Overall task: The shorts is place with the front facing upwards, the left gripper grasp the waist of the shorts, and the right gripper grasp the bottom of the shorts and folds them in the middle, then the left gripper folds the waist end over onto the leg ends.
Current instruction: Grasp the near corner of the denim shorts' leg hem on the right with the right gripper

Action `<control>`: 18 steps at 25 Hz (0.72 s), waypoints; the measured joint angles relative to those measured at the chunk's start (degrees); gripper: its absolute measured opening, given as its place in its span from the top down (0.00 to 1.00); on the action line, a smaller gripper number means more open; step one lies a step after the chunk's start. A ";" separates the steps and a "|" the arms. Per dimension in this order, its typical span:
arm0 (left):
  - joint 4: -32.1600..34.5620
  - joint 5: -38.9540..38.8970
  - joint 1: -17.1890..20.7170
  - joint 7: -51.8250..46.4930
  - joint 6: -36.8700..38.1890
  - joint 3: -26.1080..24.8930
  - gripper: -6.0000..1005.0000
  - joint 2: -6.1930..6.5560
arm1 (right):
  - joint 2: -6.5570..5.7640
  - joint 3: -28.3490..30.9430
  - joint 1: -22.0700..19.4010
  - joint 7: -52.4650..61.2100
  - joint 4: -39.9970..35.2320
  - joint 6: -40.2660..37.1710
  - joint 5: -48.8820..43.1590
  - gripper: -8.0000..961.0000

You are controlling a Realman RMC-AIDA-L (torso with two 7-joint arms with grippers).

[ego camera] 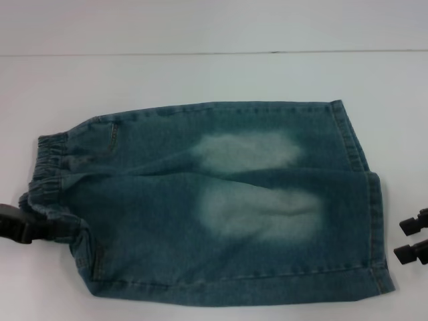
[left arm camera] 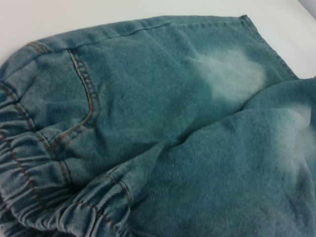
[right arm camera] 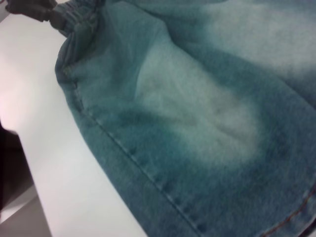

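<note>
The white table [ego camera: 200,73] carries the shorts [ego camera: 221,200], which lie spread flat across its middle with the front up, two pale faded patches [ego camera: 257,210] showing on the legs. The waist end [ego camera: 50,167], with its gathered elastic band, points to the robot's left, and the leg ends [ego camera: 374,221] point to its right.

The left gripper [ego camera: 40,227] reaches in low from the left edge of the head view and meets the near corner of the waistband. The elastic is bunched right at its tip, and the fingers appear clamped on the waist end there. The left wrist view looks closely over the waistband [left arm camera: 29,163] and a stitched pocket seam [left arm camera: 86,94].

The right gripper [ego camera: 413,239] sits at the right edge of the head view, just beside the near leg hem but apart from it. Its two black fingers [ego camera: 409,253] stand spread, with nothing between them. The right wrist view shows the near side seam [right arm camera: 133,163] of the shorts and, farther off, the left gripper [right arm camera: 34,10] at the waist.
</note>
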 joint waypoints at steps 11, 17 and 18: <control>-0.40 -0.23 -1.78 -1.78 -0.56 0.08 0.96 0.38 | 0.02 -1.21 1.10 0.00 -0.03 -2.67 -5.79 0.13; -0.60 -0.06 -1.98 -1.83 -1.42 0.17 0.96 0.27 | 0.52 -3.48 2.50 0.00 2.94 -1.75 -6.53 0.13; -0.61 -0.03 -1.98 -1.84 -1.53 0.15 0.96 0.22 | 0.57 -3.94 2.81 0.00 3.72 -1.33 -6.65 0.13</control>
